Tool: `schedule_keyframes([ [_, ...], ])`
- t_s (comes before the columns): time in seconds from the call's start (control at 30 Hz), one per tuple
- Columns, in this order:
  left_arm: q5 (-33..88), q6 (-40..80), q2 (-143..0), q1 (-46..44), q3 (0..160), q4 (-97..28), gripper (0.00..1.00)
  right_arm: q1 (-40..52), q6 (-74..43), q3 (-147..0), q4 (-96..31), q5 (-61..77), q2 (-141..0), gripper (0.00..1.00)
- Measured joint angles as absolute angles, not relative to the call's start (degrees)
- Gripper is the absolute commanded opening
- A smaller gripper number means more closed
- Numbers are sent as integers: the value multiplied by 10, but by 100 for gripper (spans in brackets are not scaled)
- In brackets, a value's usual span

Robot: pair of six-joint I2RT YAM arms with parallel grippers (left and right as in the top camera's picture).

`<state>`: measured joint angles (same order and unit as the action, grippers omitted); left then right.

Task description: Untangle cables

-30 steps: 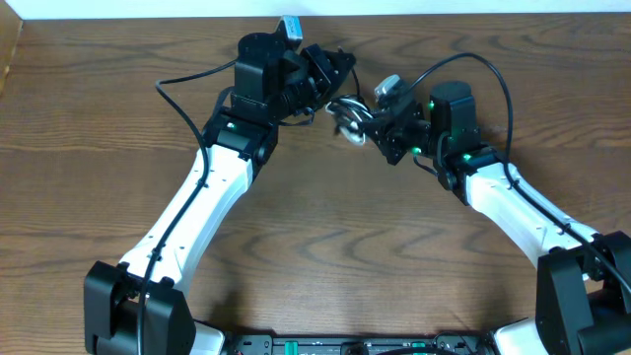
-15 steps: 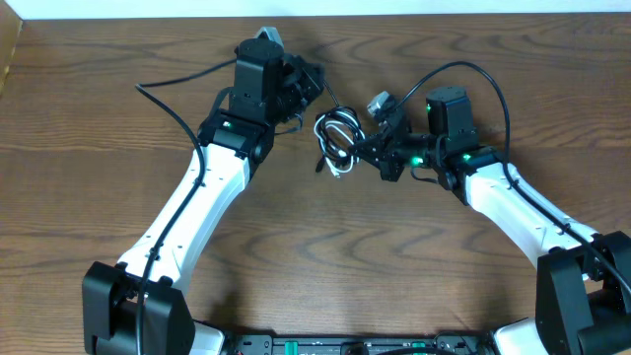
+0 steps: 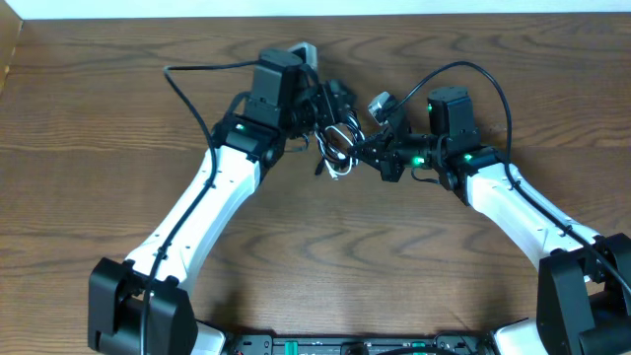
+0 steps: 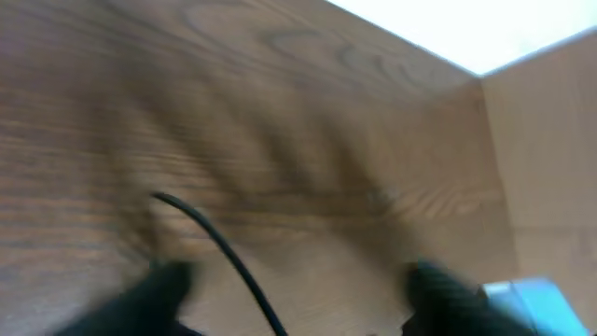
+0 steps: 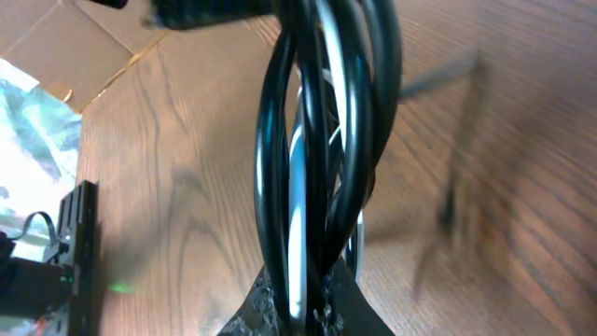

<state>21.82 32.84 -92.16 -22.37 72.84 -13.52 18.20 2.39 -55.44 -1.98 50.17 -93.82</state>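
The cables point(image 3: 336, 144), thin black and white loops in a small tangle, hang between my two grippers above the wooden table point(image 3: 325, 256). In the right wrist view the cables point(image 5: 322, 149) rise as stacked black and white loops, and my right gripper point(image 5: 303, 313) is shut on their lower end. From overhead, the right gripper point(image 3: 363, 150) holds the tangle's right side. My left gripper point(image 3: 332, 106) sits just above and behind the tangle. In the blurred left wrist view the left gripper point(image 4: 298, 294) is open, its fingers point(image 4: 159, 289) wide apart, and a thin black cable point(image 4: 229, 257) runs between them untouched.
The table's far edge meets a white wall point(image 3: 394, 8). Thick black cords point(image 3: 207, 69) arc off both arms. In the right wrist view a cardboard box point(image 5: 75, 42) and a black device point(image 5: 73, 243) lie to the left. A blue object point(image 4: 536, 299) shows beside the left fingers.
My left gripper has opened, let go of the cable, and moved down toward the tangle. The right gripper stays shut on the cables, which moved slightly down and left a second ago.
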Motion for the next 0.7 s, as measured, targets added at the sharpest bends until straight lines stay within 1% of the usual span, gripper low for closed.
schedule_keyframes([
  [0.13, 174, 283, -922, -214, 728, -161, 94, 176, -2, -554, -20, 501, -938, 1],
  [0.27, 134, 258, -923, -182, 728, -182, 93, 159, -23, -554, -22, 501, -938, 1],
  [0.33, 143, 238, -923, -164, 728, -187, 87, 151, -29, -554, -23, 500, -938, 1],
  [0.37, 150, 230, -923, -159, 728, -189, 77, 149, -30, -554, -24, 498, -938, 1],
  [0.4, 162, 218, -923, -156, 728, -192, 70, 147, -32, -554, -24, 498, -938, 1],
  [0.47, 187, 194, -923, -155, 728, -192, 60, 147, -35, -554, -24, 497, -938, 1],
  [0.53, 206, 185, -923, -157, 728, -193, 58, 147, -37, -554, -26, 497, -938, 1],
  [0.7, 254, 169, -923, -163, 728, -193, 58, 147, -45, -554, -30, 497, -938, 1],
])
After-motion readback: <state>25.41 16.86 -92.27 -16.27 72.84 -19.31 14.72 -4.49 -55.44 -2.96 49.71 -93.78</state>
